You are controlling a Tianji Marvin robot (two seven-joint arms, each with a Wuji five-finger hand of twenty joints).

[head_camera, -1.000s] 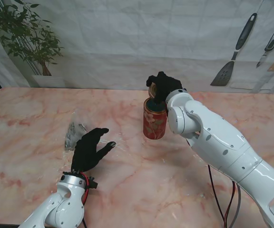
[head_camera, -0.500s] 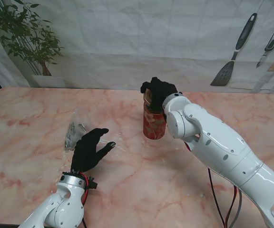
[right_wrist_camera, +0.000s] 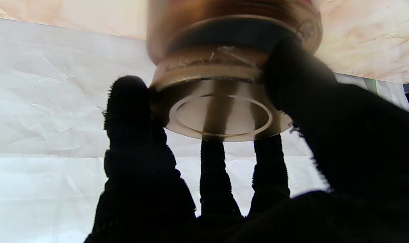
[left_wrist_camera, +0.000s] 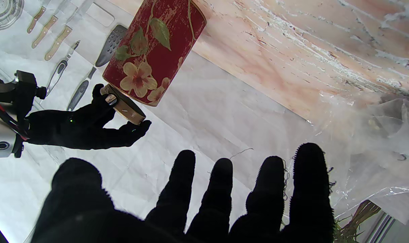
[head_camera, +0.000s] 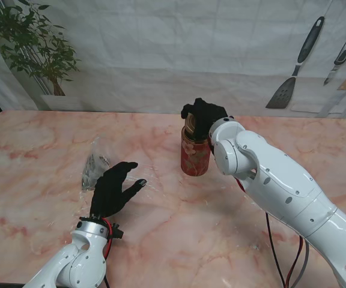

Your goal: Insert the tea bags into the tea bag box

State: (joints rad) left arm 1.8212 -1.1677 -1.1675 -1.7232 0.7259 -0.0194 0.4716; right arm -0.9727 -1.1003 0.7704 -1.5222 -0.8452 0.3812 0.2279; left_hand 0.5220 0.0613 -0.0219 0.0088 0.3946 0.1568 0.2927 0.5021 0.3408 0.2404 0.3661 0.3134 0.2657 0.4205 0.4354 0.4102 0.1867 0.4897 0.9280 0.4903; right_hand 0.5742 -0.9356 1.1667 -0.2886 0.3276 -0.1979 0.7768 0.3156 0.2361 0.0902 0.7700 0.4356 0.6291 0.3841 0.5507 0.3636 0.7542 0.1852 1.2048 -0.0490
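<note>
While lid point(right_wrist_camera: 221, 111) sits tilted at mouth of tin point(head_camera: 195, 155), right hand point(head_camera: 202, 115) clamped on lid rim from above: thumb point(right_wrist_camera: 292, 81) on one side, fingers point(right_wrist_camera: 128, 101) on the other, presumably so the mouth can be uncovered or covered without shifting the tin. Left wrist view: lid point(left_wrist_camera: 122, 105) angled against tin point(left_wrist_camera: 153, 50) rather than seated flat, pinched in right hand point(left_wrist_camera: 82, 126); whether coming off or going on, not determinable from this moment. Tin upright on table point(head_camera: 41, 150), near centre, just beside right forearm.

Left hand point(head_camera: 114, 187) resting palm down, fingers point(left_wrist_camera: 224, 175) spread apart and holding nothing, nearer to me and well left of tin; probably parked beside the bags in readiness for a pick. Tea bags point(head_camera: 94, 169) in a crinkled clear wrapper point(left_wrist_camera: 376, 135), lying on table just beyond left fingertips, not yet gripped and well apart from tin. No bag visible inside tin; interior hidden by lid and hand.

Judged stage: early, container access under way, insertion not begun.
</note>
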